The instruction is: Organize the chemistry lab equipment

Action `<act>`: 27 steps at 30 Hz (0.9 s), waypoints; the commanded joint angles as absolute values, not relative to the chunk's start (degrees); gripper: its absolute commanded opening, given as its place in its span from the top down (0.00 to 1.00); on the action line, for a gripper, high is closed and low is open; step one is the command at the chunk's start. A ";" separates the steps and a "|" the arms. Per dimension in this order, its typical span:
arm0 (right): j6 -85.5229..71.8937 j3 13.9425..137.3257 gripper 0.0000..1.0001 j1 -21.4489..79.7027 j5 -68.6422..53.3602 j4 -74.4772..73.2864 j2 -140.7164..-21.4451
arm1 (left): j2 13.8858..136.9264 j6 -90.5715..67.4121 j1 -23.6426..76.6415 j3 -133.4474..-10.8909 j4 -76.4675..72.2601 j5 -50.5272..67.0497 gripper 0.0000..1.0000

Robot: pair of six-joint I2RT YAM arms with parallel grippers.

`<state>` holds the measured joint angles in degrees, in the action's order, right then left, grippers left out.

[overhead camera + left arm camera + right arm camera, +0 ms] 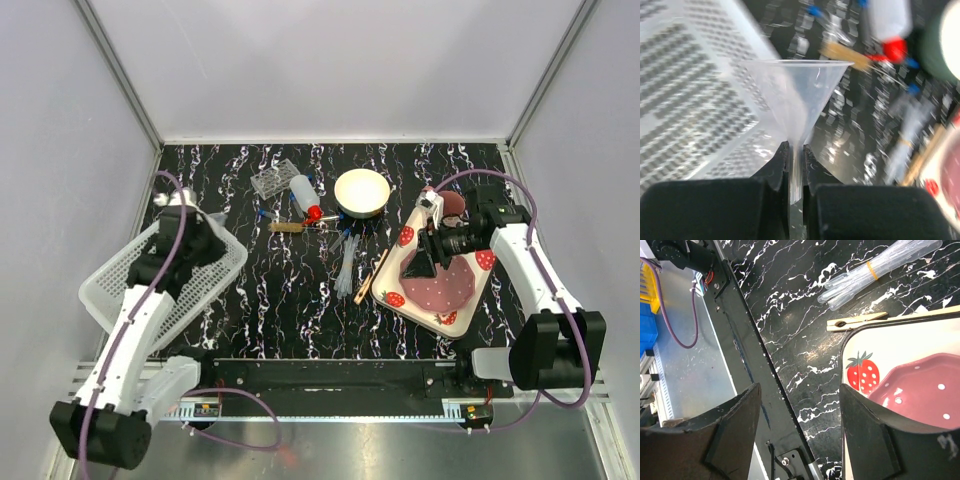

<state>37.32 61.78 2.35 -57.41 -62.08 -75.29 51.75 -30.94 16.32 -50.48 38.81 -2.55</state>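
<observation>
My left claw (pixel 796 150) pinches the clear funnel (pixel 795 95) by its stem, I think for putting it into the white basket (pixel 685 90); my right claw (pixel 800 415) hangs spread.

black white-veined table (pixel 300 300), strawberry-printed plate (pixel 455 287)

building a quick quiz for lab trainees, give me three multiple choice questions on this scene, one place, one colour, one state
1. The right hand hovers: A over the strawberry plate B far left C at the back wall
2. Cap of the squeeze bottle: A blue B red C yellow
3. The left hand is: A open B shut on the funnel C shut, empty
Key: 1 A, the plate lies below it; 2 B, red tip seen from above; 3 B, it pinches the clear stem.
</observation>
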 commanded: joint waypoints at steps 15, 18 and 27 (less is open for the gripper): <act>38.14 59.50 0.27 -1.58 -57.39 -55.81 -73.12 | 66.80 -26.98 -4.48 -51.68 38.06 -8.26 0.74; 38.14 59.50 0.27 -1.84 -57.48 -55.72 -73.04 | 66.54 -26.72 -4.92 -51.86 38.32 -8.26 0.50; 38.23 59.15 0.27 -2.28 -57.39 -55.37 -72.95 | 55.47 -22.33 -5.10 -51.68 34.99 6.12 0.04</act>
